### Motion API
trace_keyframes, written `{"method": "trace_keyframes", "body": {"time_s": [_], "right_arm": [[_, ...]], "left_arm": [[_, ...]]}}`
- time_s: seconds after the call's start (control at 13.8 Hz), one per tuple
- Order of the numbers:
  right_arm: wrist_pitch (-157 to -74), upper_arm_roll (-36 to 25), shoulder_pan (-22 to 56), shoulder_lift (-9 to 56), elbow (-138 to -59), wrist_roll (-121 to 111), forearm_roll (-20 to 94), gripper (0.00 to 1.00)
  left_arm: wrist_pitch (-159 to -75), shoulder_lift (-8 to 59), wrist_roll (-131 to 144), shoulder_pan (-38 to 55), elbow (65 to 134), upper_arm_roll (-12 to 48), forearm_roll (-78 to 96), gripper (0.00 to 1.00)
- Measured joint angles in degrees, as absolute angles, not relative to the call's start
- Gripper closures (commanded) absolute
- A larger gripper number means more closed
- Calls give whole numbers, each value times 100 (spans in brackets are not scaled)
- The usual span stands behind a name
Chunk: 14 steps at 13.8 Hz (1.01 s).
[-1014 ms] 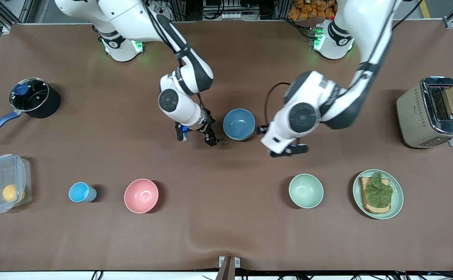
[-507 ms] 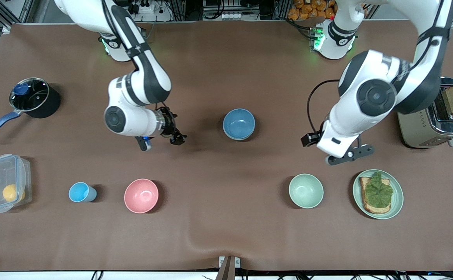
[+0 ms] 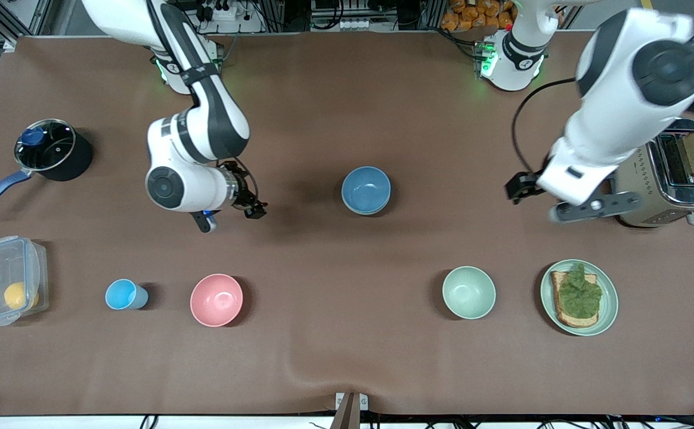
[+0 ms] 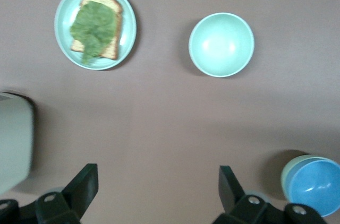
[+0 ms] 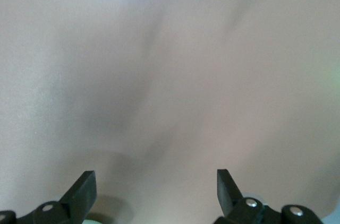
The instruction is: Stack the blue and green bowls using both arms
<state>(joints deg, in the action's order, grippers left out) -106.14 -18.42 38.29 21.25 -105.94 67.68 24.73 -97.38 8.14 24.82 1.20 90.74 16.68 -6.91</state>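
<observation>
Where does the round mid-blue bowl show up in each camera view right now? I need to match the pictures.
Front view: the round mid-blue bowl sits mid-table, nested in a pale green bowl, with both arms apart from it.
Left wrist view: it shows at the picture's edge, with the green rim peeking out beside it.
Right wrist view: not in it; almost only bare brown table.
Shared landmark: the lone mint-green bowl, beside the pale-green plate of toast.

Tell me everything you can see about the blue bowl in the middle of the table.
The blue bowl is round, plain mid-blue with a smooth matte look, upright and empty. It sits nested inside a pale green bowl, whose rim shows as a thin edge around it in the left wrist view. The pair stands mid-table, farther from the front camera than the pink bowl. Neither hand touches it.
</observation>
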Motion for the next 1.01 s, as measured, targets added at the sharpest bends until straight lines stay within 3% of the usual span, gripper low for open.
{"method": "trace_keyframes", "body": {"time_s": [0.22,0.51,0.87,1.01], "right_arm": [[-9933,-2230,3685,2006,-10422,5905,2464,0],[-9046,-2644,3420,1956,-9976,4951,2441,0],[-8250,-2718,2374,1933,-9364,3588,2266,0],[-8189,-2433,1813,1848,-9232,3016,1932,0]], "left_arm": [[-9567,355,1697,116,9322,1178,-681,0],[-8836,-281,574,532,9359,64,-634,0],[-8636,-406,412,611,9293,236,-556,0],[-8636,-384,438,611,9228,367,-419,0]]}}
